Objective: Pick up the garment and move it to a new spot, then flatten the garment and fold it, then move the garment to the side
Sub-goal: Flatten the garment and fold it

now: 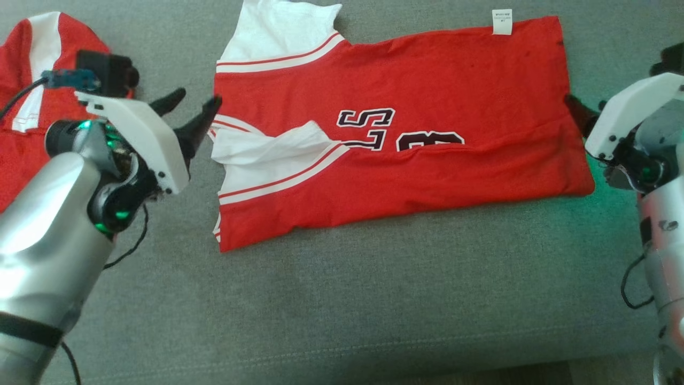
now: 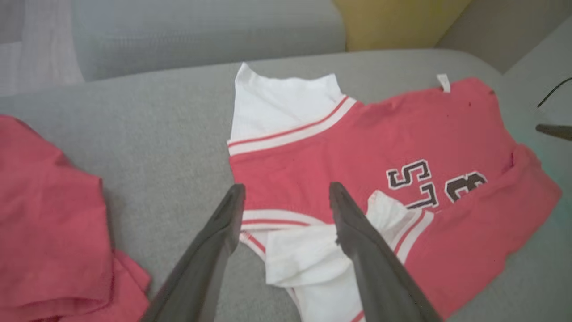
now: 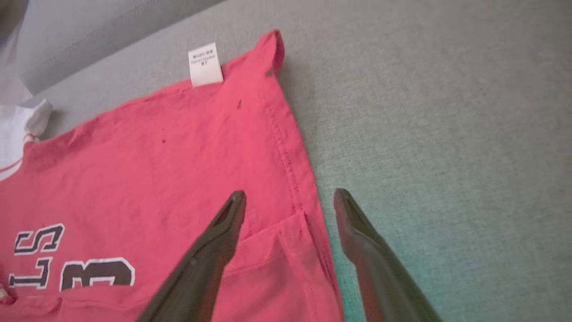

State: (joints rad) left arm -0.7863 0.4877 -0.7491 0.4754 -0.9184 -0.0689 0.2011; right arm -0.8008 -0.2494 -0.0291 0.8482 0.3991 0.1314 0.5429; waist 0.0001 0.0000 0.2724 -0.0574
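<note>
The garment (image 1: 427,80) is a red jersey with white sleeves and dark digits, lying folded lengthwise on the grey sofa seat. Its near half is turned over the far half, and a white sleeve sticks out of the fold at the left. My left gripper (image 1: 199,98) stands open at the garment's left edge, its fingers astride the striped sleeve hem (image 2: 272,219) in the left wrist view. My right gripper (image 1: 585,107) stands open at the right edge, one finger over the red cloth (image 3: 134,156) and the other over bare cushion. Neither gripper holds anything.
A second red and white garment (image 1: 32,64) lies bunched at the far left, close behind my left arm. A white label (image 1: 502,21) sticks up from the jersey's far edge. The sofa backrest (image 2: 201,31) and a yellow cushion (image 2: 393,22) rise beyond it. Grey seat stretches toward the front seam (image 1: 342,347).
</note>
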